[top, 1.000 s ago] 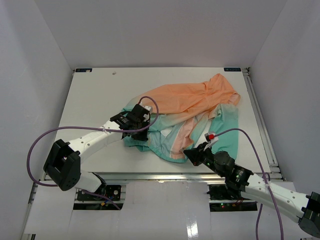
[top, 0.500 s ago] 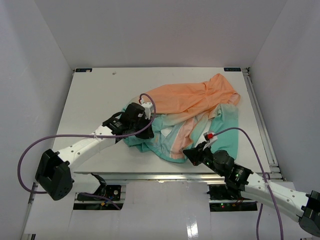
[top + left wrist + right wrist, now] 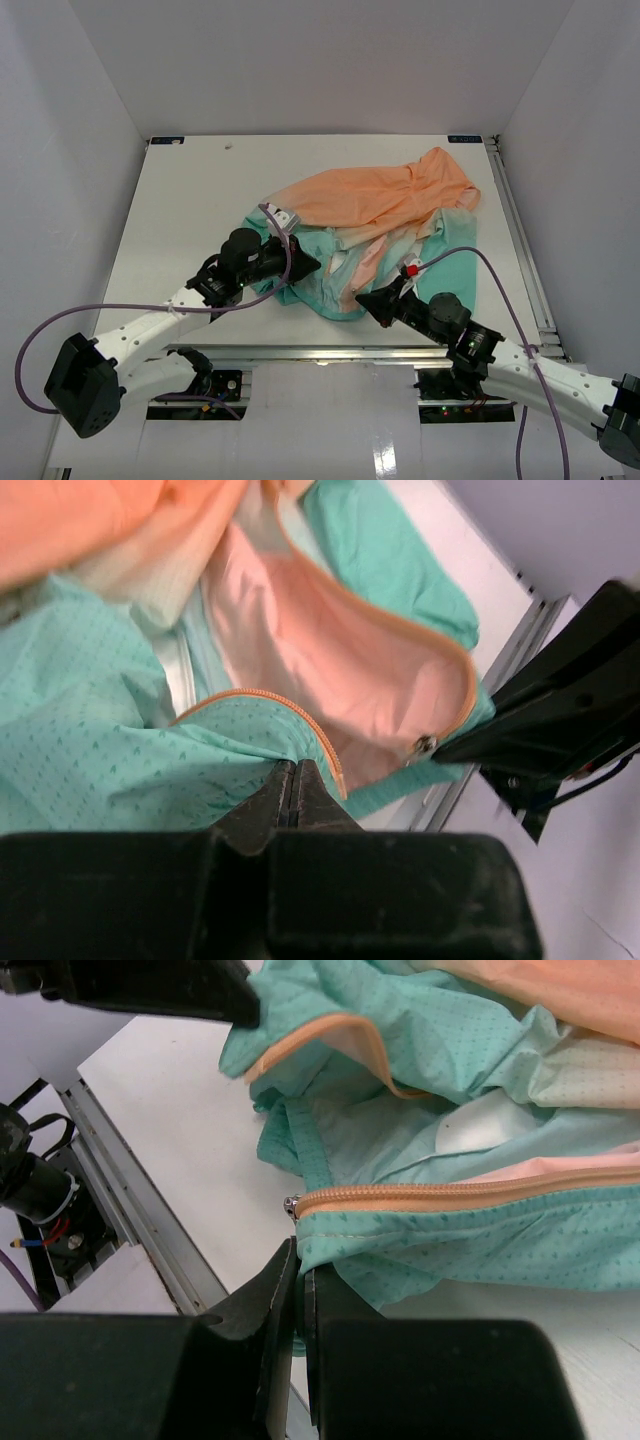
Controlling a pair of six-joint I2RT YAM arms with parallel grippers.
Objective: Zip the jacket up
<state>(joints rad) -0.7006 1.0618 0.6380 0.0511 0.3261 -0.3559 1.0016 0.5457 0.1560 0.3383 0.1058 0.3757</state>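
The jacket (image 3: 385,205), orange fading to teal, lies crumpled on the white table (image 3: 190,190), right of centre. My left gripper (image 3: 300,268) is shut on the teal hem beside the orange zipper edge (image 3: 310,720). My right gripper (image 3: 368,302) is shut on the other teal hem, just under the zipper tape (image 3: 460,1198) and its metal slider (image 3: 292,1205). In the left wrist view the slider (image 3: 426,745) hangs at the far hem by the right gripper's black body. The two hems are held apart, with the pink lining (image 3: 330,660) open between them.
The table's near edge and a metal rail (image 3: 300,350) run just below both grippers. White walls enclose the table on three sides. The purple cables (image 3: 60,330) loop beside the left arm.
My left arm has lifted, drawing its teal hem up and slightly right. My right gripper has shifted slightly left and up with its hem. The jacket's lower part has been lifted and drawn closer together.
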